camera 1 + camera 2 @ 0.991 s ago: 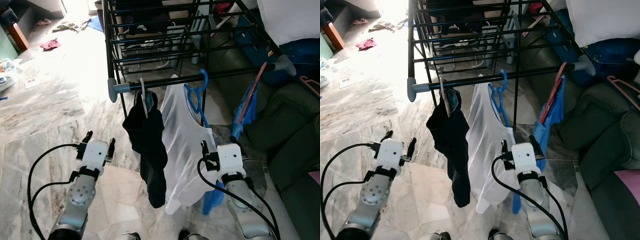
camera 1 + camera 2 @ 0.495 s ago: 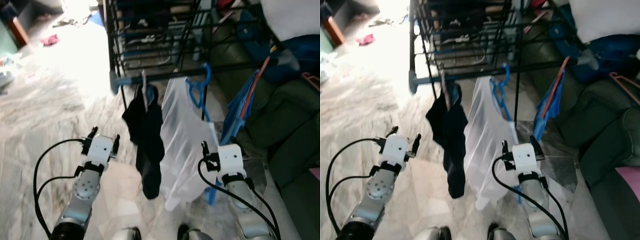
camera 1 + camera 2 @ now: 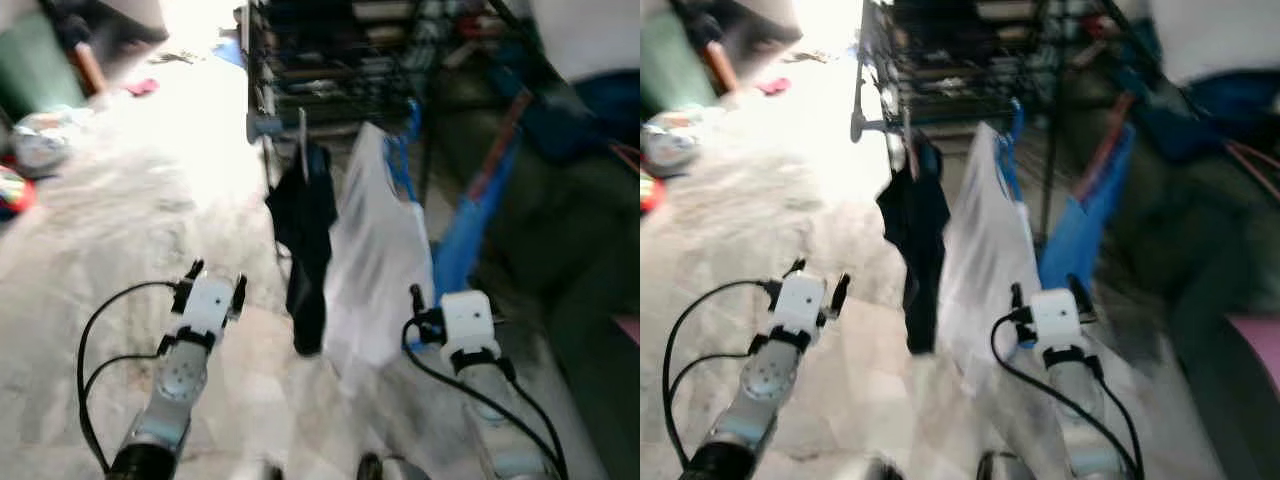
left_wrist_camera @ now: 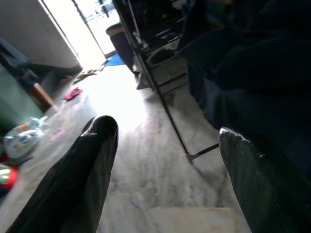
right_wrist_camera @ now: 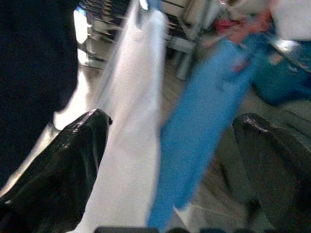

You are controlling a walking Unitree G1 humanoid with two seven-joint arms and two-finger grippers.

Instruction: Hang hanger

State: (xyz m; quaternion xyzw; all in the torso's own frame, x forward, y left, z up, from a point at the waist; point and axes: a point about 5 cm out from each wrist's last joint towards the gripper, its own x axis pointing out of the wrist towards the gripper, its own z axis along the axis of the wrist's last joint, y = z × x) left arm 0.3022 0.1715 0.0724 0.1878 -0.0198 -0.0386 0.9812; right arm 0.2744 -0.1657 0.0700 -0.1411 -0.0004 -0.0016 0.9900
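A black drying rack (image 3: 330, 60) stands ahead with clothes on hangers along its front rail. A dark garment (image 3: 305, 225) hangs on a pale hanger (image 3: 302, 145). Beside it a white shirt (image 3: 375, 255) hangs on a blue hanger (image 3: 400, 160), then a blue garment (image 3: 470, 230) on a reddish hanger (image 3: 500, 135). My left gripper (image 3: 213, 283) is open and empty, low, short of the dark garment. My right gripper (image 3: 450, 300) is open and empty, just before the white shirt (image 5: 131, 121) and blue garment (image 5: 204, 111).
Pale marble floor (image 3: 130, 220) spreads to the left, with scattered clothes and items (image 3: 25, 150) at the far left. A dark green sofa (image 3: 580, 250) with blue and white cushions lies on the right. The head views are blurred.
The whole head view has shifted and blurred, with the rack now smaller and farther off: the camera has moved back and turned. Both grippers stay open and empty.
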